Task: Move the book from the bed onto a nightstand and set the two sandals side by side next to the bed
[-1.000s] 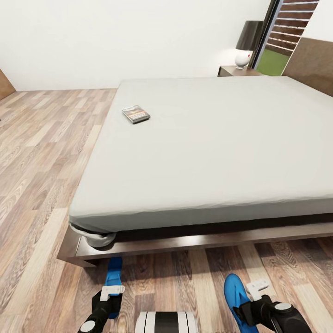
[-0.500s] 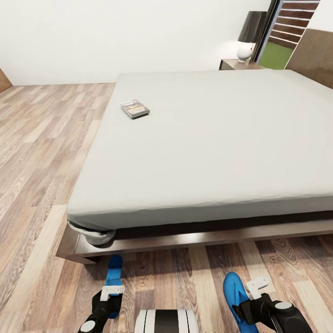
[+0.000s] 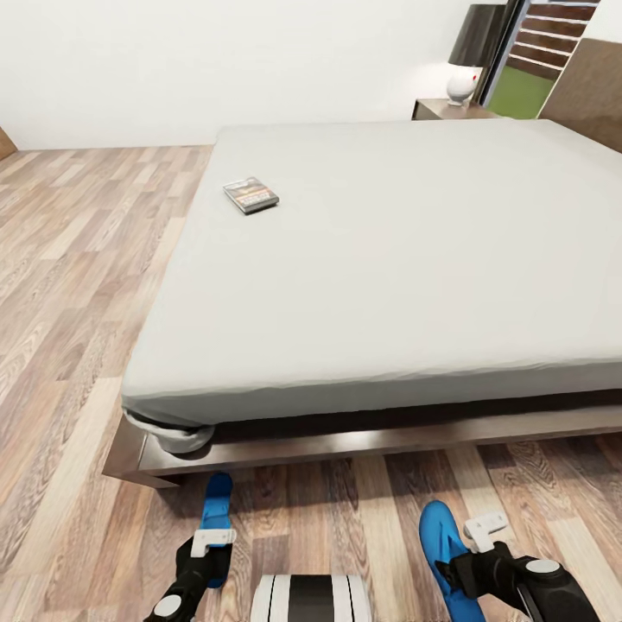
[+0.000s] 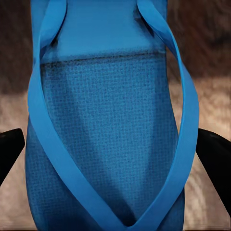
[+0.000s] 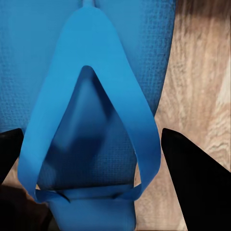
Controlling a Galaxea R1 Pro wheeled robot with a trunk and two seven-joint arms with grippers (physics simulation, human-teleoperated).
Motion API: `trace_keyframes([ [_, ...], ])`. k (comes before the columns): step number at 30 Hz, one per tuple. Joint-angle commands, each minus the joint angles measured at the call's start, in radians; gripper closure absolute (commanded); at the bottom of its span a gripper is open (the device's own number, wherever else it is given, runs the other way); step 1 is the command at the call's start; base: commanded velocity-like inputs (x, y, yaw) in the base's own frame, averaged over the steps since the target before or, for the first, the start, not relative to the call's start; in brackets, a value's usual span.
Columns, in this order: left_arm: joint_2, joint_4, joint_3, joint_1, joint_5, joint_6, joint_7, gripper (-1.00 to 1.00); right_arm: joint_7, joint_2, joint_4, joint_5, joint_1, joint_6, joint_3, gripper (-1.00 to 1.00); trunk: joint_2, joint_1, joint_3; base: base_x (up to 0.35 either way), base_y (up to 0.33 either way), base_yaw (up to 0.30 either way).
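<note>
The book [image 3: 251, 195] lies flat on the grey bed [image 3: 389, 259], near its left side. A nightstand [image 3: 445, 109] stands at the bed's far right corner. Low at the view's bottom, just off the bed's near side, my left gripper [image 3: 207, 553] is shut on one blue sandal [image 3: 214, 517], which hangs narrow and tilted over the floor. In the left wrist view that sandal [image 4: 113, 125] fills the span between the black fingers [image 4: 10, 149]. My right gripper [image 3: 462, 566] is shut on the other sandal [image 3: 441, 544], whose strap [image 5: 91, 110] sits between its fingers [image 5: 195, 185].
A white lamp [image 3: 463, 83] with a dark shade stands on the nightstand, by a tall window [image 3: 531, 69]. The bed's wooden frame [image 3: 345, 445] juts out low just ahead of my grippers. Wood-plank floor [image 3: 78, 259] stretches along the bed's left side.
The whole picture has shifted: bed, book and nightstand sit slightly higher, so the camera moved. Both grippers keep the same hold on the sandals.
</note>
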Motion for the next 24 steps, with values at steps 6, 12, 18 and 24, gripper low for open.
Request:
trace_keyframes([
  [6, 0.001, 0.001, -0.009, -0.004, 0.005, -0.015, 0.007, 1.0, 0.026, 0.0, -0.002, 0.012, 0.0, 0.003, -0.007, 1.0, 0.0, 0.0, -0.001, 0.0, 0.0, 0.0],
  [12, 0.001, 0.001, -0.012, -0.005, 0.005, -0.031, 0.007, 1.0, 0.027, 0.001, -0.001, 0.014, 0.0, 0.005, -0.009, 1.0, -0.001, 0.002, -0.016, 0.0, 0.0, 0.0],
  [18, 0.001, 0.0, -0.013, -0.006, 0.005, -0.036, 0.007, 1.0, 0.023, 0.001, -0.001, 0.015, 0.0, 0.006, -0.009, 1.0, -0.001, 0.002, -0.02, 0.0, 0.0, 0.0],
  [24, 0.001, 0.0, -0.014, -0.006, 0.005, -0.038, 0.007, 1.0, 0.022, 0.001, -0.001, 0.016, 0.0, 0.006, -0.01, 1.0, -0.002, 0.003, -0.028, 0.0, 0.0, 0.0],
])
